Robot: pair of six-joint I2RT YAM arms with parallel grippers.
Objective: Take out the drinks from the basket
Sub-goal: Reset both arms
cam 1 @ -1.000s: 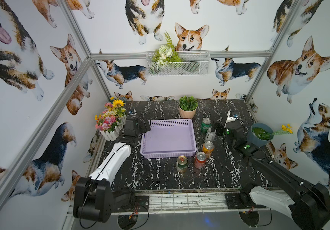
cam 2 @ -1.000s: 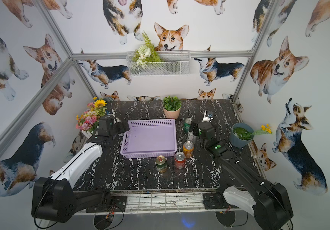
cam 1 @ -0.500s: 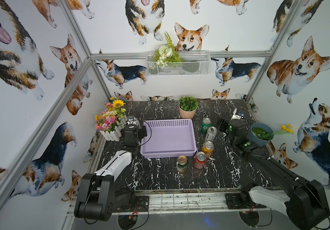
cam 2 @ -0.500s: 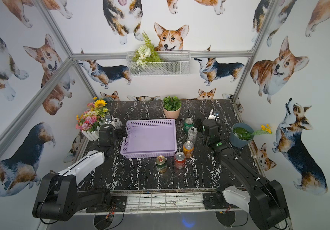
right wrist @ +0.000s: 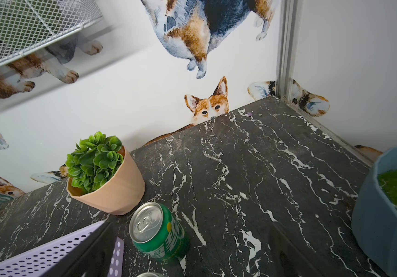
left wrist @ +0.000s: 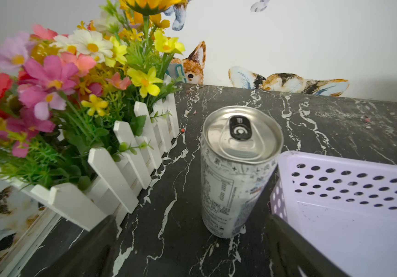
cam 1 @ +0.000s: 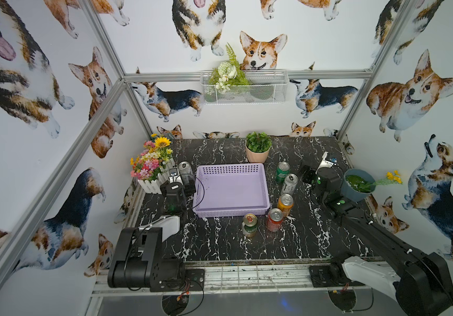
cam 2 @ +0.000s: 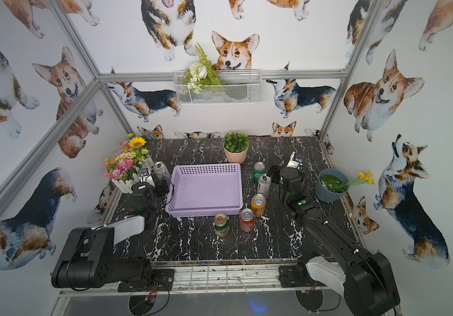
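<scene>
The lavender basket (cam 1: 232,203) (cam 2: 206,202) lies mid-table with nothing in it. Six drinks stand on the marble around it. A slim silver can (cam 1: 185,170) (left wrist: 235,172) is at its left, by the flowers. To its right stand a green can (cam 1: 282,171) (right wrist: 158,231), a second slim silver can (cam 1: 288,184), an orange can (cam 1: 285,203), a red can (cam 1: 274,219) and a green-and-gold can (cam 1: 249,225). My left gripper (cam 1: 184,183) (left wrist: 190,230) is open just short of the left silver can. My right gripper (cam 1: 308,175) (right wrist: 192,227) is open beside the green can.
A white picket planter of flowers (cam 1: 153,167) hugs the left wall, close to my left gripper. A peach pot with a green plant (cam 1: 258,150) stands behind the basket. A blue-grey pot (cam 1: 356,186) sits at the right edge, by my right wrist.
My left arm has drawn back toward the front, uncovering the slim silver can beside the basket. My right gripper has shifted right, away from the other slim silver can. Both stayed open.
</scene>
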